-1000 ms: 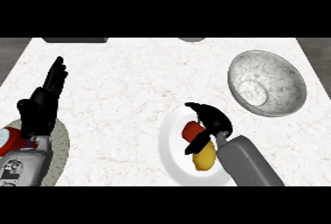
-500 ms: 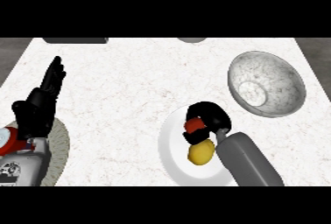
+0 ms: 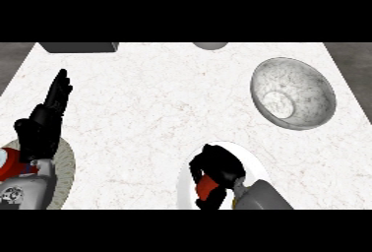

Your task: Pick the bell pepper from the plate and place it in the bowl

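Bowl (image 3: 294, 93): grey, marbled, nothing visible inside; upper right of counter (image 3: 160, 113). Plate (image 3: 247, 160): white, lower middle, below the pepper (image 3: 207, 186). Pepper: red, mostly hidden. Right hand (image 3: 218, 170): fingers curled round pepper, over plate. Left hand (image 3: 45, 123): fingers straight, resting at left edge.

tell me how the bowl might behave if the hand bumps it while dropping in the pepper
The bowl looks like stone, so probably heavy and unlikely to slide. Its rounded sides suggest it might rock if struck near the rim. The right hand is curled round the pepper.
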`<move>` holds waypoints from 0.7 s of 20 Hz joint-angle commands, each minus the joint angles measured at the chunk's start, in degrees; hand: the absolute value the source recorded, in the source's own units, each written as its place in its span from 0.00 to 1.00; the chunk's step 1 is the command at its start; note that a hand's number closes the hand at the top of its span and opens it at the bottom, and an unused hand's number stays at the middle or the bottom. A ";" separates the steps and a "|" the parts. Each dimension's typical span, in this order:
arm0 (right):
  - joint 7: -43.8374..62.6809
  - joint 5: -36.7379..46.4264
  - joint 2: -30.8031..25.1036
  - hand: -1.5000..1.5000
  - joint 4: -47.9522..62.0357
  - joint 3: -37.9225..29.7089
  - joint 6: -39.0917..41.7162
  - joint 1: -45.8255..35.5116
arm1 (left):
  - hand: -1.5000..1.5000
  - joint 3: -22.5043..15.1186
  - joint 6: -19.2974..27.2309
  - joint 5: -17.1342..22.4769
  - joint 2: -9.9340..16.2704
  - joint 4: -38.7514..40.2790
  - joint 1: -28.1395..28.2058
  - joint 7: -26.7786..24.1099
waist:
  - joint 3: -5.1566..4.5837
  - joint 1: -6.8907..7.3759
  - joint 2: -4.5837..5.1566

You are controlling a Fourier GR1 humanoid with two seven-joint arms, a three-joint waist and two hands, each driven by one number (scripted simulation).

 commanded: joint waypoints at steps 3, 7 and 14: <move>-12.67 4.12 -7.58 1.00 -15.72 19.25 2.21 12.55 | 0.50 0.83 0.26 0.20 0.24 0.29 -0.26 1.26 | 0.25 -2.66 -0.60; -15.40 0.66 -16.92 1.00 -32.72 19.17 -2.61 24.46 | 0.50 2.01 1.22 0.18 0.44 -0.37 -0.09 1.68 | 0.30 -4.11 -0.16; -17.64 -11.59 -30.90 1.00 -58.63 5.13 -8.14 39.04 | 0.50 1.20 1.20 -0.86 0.24 -1.46 3.24 -0.91 | 0.26 -3.01 0.64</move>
